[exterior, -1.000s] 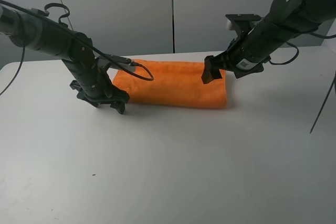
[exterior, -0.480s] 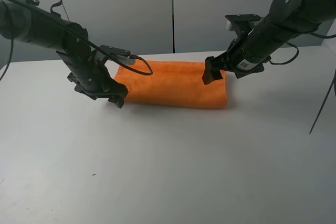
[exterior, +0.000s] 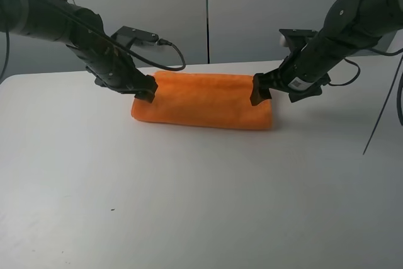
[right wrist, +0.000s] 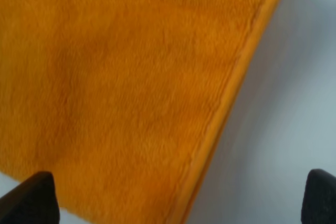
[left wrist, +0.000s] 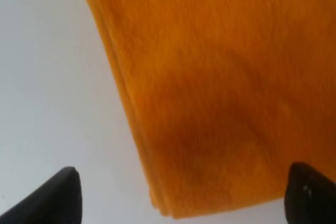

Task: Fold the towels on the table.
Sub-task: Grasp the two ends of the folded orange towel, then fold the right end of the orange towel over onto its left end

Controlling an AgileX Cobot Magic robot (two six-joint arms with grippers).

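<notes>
Orange towel (exterior: pixel 201 102) lies as a folded oblong on the table (exterior: pixel 189 206), far side, middle. Left gripper (exterior: pixel 146 89) over its left end, right gripper (exterior: pixel 259 89) over its right end; both jaws spread wide, nothing held. Probably 1 arm per end to pinch corners for the next fold
</notes>
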